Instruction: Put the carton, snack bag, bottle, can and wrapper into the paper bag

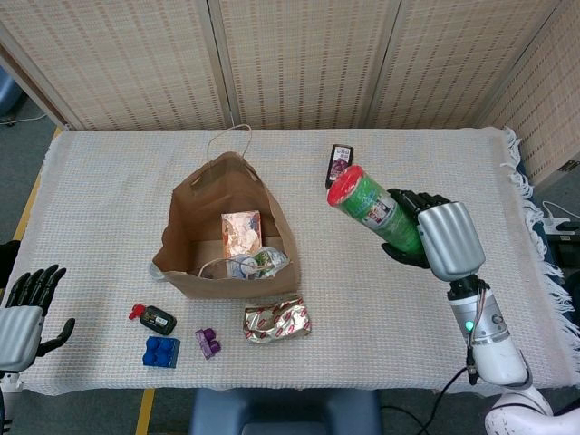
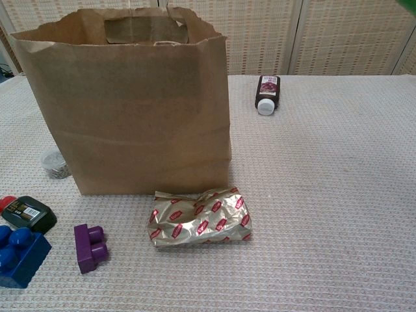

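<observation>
While the right hand (image 1: 446, 237) is raised over the worktop (image 1: 453, 172), it grips a green cylindrical can with a red lid (image 1: 375, 207), fingers wrapped around the lower body; the can is tilted, lid end pointing up-left toward the bag, and held clear of the surface. It is out of the chest view apart from a sliver of green at the top right corner. Left hand (image 1: 25, 308) is held over the near left edge of the worktop, fingers spread, holding nothing. Brown paper bag with handles (image 1: 227, 231) stands upright, mouth open, left of centre; inside, the head view shows an orange-pink carton (image 1: 240, 231) and, next to it, crumpled snack packaging (image 1: 256, 263) at the bottom. Silver foil wrapper with red print (image 2: 200, 216) lies flat on the worktop just in front of the bag, apart from it. Small dark bottle with a white cap (image 2: 266, 93) lies on its side at the far side, right of the bag; in the head view the can partly overlaps it. Near left corner: black item with a red cap (image 2: 25, 213), blue building brick (image 2: 19, 253), purple building brick (image 2: 88, 246), all apart from the bag. A small clear round container (image 2: 54, 164) sits by the bag's left side.
</observation>
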Controlling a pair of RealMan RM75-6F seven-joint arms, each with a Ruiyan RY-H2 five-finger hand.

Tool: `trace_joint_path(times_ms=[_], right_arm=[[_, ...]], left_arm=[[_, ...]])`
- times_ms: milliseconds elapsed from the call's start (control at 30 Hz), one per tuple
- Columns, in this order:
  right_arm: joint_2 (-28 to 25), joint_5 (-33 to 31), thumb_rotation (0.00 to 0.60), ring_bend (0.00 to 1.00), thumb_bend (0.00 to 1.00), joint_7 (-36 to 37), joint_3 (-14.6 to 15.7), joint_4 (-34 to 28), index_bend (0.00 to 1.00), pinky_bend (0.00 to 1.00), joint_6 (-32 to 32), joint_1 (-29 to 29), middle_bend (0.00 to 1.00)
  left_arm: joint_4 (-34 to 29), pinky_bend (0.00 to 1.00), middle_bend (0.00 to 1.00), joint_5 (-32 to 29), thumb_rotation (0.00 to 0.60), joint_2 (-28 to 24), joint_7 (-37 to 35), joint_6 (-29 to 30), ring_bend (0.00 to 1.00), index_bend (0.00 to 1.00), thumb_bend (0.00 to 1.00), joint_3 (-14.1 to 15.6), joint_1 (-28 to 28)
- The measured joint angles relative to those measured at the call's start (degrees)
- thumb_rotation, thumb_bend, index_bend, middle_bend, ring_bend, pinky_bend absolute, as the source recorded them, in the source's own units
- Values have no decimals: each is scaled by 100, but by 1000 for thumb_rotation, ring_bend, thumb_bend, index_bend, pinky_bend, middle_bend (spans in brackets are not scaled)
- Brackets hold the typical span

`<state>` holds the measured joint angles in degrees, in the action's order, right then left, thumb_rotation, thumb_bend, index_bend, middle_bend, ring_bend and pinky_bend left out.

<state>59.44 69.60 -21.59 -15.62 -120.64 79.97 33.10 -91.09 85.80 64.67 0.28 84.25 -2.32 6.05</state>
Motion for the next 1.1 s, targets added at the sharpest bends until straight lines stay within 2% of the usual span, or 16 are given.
trace_joint_path(times_ms=[33, 133, 300, 333, 567, 733, 1100], right_arm=[[165, -100, 600, 639, 274, -213, -175, 11, 615, 660, 80, 125, 604], [686, -213, 600, 636, 274, -670, -450, 70, 615, 659, 280, 446, 604], [1726, -201, 600, 631, 272, -1186, -744, 322, 613, 655, 611, 970, 604], [2068, -178, 600, 630, 272, -1327, -833, 446, 612, 655, 701, 1150, 604], [3262, -126, 600, 627, 271, -2031, -1191, 1200, 609, 649, 919, 1977, 603], [3902, -77, 600, 611, 271, -2222, -1320, 1728, 599, 641, 1019, 2321, 603], [4939, -11, 600, 549, 270, -2307, -1314, 2880, 554, 604, 987, 2772, 603]], left_arm=[[1, 0, 0, 0, 600, -1, -2, -2, 0, 0, 366, 0, 1], [5, 0, 0, 3, 600, -1, -9, -2, 0, 0, 365, 2, 1], [10, 0, 0, 8, 600, -1, -36, 6, 0, 0, 367, 4, -3], [12, 0, 0, 9, 600, -2, -46, 7, 0, 0, 367, 5, -4], [32, 0, 0, 11, 600, -6, -100, 13, 0, 0, 366, 9, -12], [37, 0, 0, 17, 600, -2, -100, 24, 0, 0, 366, 11, -17], [52, 0, 0, 30, 600, -2, -141, 34, 0, 0, 366, 16, -23]])
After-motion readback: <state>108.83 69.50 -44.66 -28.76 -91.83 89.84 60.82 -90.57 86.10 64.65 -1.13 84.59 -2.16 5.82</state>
